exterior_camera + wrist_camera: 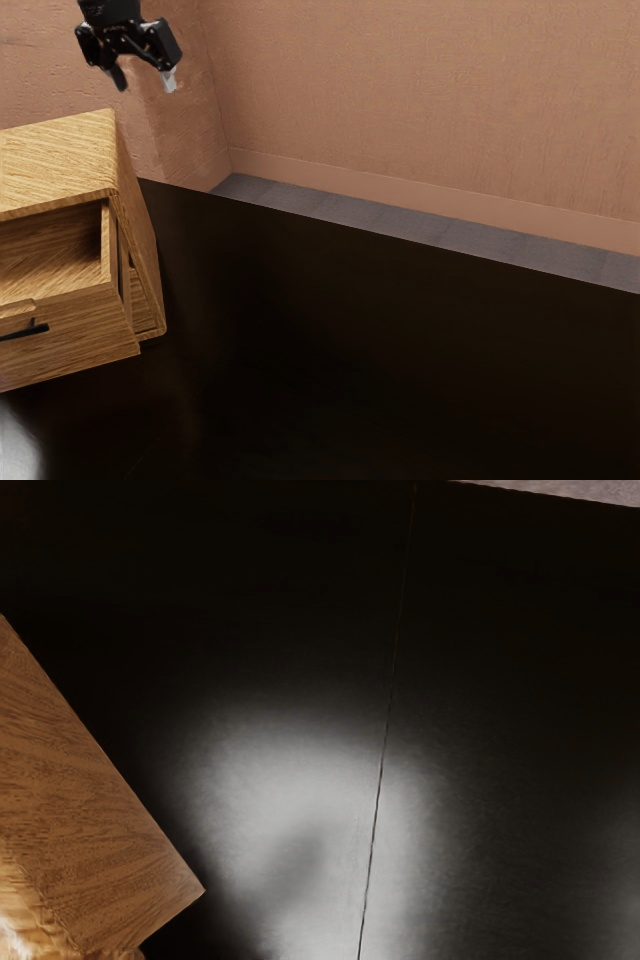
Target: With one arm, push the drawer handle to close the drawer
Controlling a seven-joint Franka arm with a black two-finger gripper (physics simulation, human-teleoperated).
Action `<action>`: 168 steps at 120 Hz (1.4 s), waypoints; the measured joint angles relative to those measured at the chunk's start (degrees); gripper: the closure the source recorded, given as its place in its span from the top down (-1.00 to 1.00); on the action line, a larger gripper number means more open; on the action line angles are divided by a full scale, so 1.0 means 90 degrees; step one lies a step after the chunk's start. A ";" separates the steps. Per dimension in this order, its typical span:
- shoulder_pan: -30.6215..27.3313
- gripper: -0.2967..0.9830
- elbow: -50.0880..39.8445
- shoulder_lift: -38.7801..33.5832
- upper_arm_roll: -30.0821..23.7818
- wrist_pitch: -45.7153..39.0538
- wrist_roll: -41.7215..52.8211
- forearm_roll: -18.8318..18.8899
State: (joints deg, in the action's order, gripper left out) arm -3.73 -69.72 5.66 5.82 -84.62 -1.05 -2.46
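Observation:
My gripper [146, 82] hangs open near the top left of the exterior view, higher than the wooden cabinet [60, 150], with nothing between its fingers. Below the cabinet's top, the drawer [70, 335] stands pulled out, and its inside can be seen. A dark bar handle [28, 331] is on the drawer's front, partly cut off by the exterior view's left edge. In the wrist view a brown wooden part [90, 820] with a corner shows; which part of the furniture it is, I cannot tell.
The black table [400, 350] extends from the cabinet toward the exterior view's right. Behind it are a grey floor strip [400, 222] and pinkish-brown walls [420, 90]. A thin seam and a bright reflection cross the table surface [300, 770] in the wrist view.

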 joint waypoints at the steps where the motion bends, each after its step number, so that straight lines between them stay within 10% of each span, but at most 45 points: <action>1: -0.0099 0.51 0.0025 0.0007 0.0009 0.0021 -0.0006 -0.0009; 40: -0.0002 0.51 0.0148 -0.0203 0.0560 0.0414 -0.0219 -0.0213; 72: -0.0802 0.51 -0.3454 -0.4614 0.0459 0.0496 -0.1236 -0.0159; 102: -0.2076 0.50 -0.6662 -0.7548 -0.1505 0.0449 -0.2931 -0.0291; 130: -0.2404 0.50 -0.7778 -0.7901 -0.2983 0.0247 -0.4074 -0.1252; 168: -0.2269 0.40 -0.9330 -0.8582 -0.2778 -0.0161 -0.4517 -0.1593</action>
State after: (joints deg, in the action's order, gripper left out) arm -24.15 -153.69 -71.58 -19.18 -86.07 -41.70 -16.80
